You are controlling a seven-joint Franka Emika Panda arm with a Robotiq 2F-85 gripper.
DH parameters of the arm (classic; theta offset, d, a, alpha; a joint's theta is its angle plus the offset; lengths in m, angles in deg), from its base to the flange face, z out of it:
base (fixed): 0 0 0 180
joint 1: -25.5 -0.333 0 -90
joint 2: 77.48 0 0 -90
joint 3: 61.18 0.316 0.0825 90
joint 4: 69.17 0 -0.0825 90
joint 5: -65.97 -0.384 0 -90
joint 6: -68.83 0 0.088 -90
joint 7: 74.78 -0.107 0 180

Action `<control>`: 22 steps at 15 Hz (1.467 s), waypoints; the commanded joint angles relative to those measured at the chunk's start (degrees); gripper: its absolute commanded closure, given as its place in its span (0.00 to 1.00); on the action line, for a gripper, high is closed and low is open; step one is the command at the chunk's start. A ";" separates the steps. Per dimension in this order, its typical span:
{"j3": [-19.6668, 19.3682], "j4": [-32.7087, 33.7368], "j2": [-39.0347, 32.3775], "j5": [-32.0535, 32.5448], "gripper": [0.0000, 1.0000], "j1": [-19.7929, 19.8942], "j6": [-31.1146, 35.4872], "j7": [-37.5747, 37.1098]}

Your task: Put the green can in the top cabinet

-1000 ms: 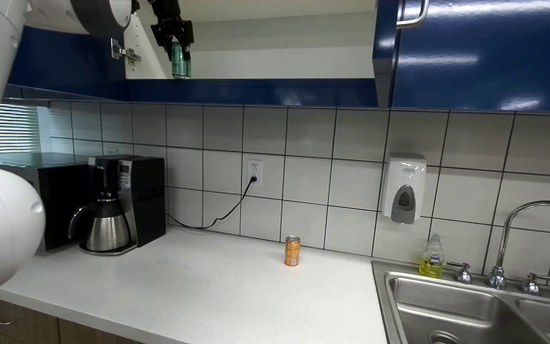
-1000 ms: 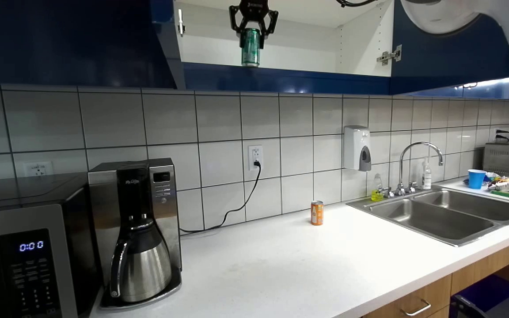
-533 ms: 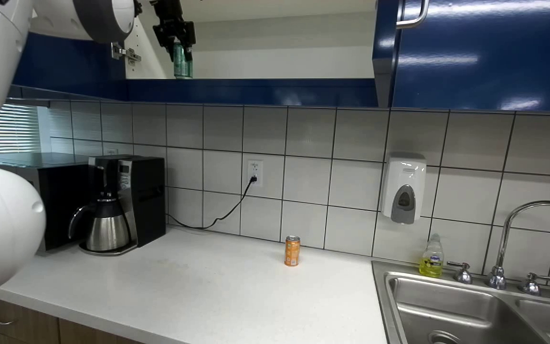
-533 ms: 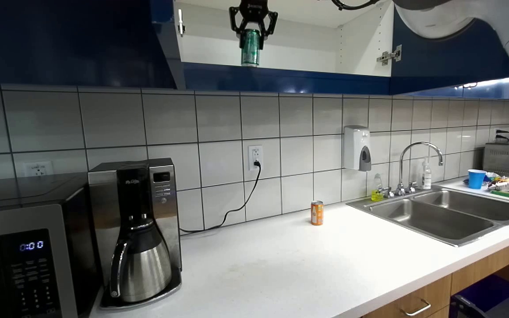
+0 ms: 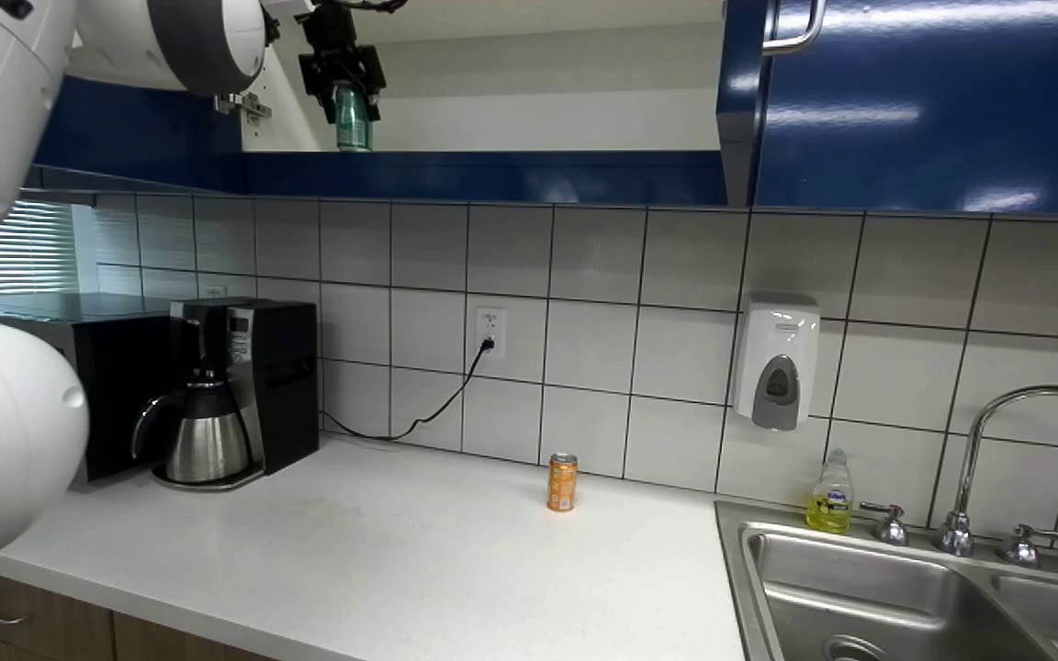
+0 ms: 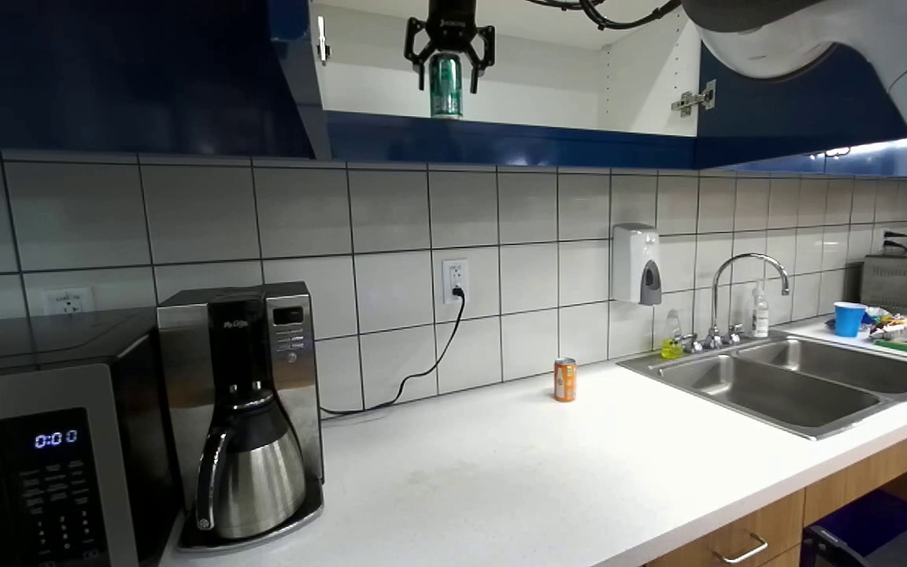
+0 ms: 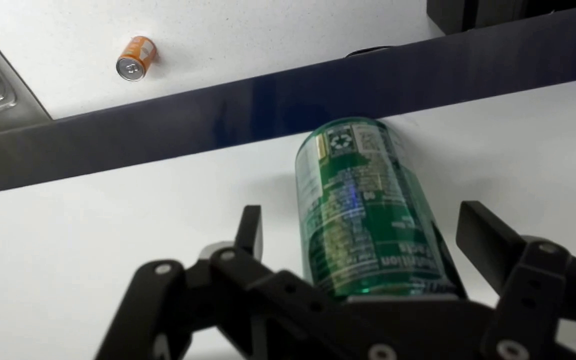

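The green can (image 6: 446, 101) stands upright on the pale floor of the top cabinet (image 6: 516, 142), close behind its blue front rim. My gripper (image 6: 448, 88) comes down over the can from above, its fingers apart on either side. In the wrist view, pale gaps show between the green can (image 7: 368, 210) and both fingertips (image 7: 252, 227), so the jaws are open around it without a grip. The gripper's palm covers the can's top there. An exterior view also shows the green can (image 5: 353, 124) behind the cabinet rim (image 5: 511, 176), its very bottom partly hidden.
The cabinet's side wall with a hinge (image 6: 694, 98) and open door flank the space. Below, on the counter (image 6: 461, 472), stand an orange can (image 6: 565, 379), a coffee maker (image 6: 253, 425) and a microwave (image 6: 44, 457). A soap dispenser (image 6: 636, 264) hangs near the sink (image 6: 776, 425).
The fingers have spread away from the green can, which they were closed on before. The can has stayed in place, while the arm has shifted slightly.
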 commanded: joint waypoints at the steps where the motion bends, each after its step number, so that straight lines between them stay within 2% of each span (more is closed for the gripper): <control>1: -0.52 2.58 -1.07 0.89 0.00 -0.81 -1.67 -1.25; 13: 0.01 1.45 2.10 -0.64 0.00 -0.53 -1.47 -0.12; 22: 0.33 -0.80 6.80 -2.41 0.00 0.02 -4.85 0.28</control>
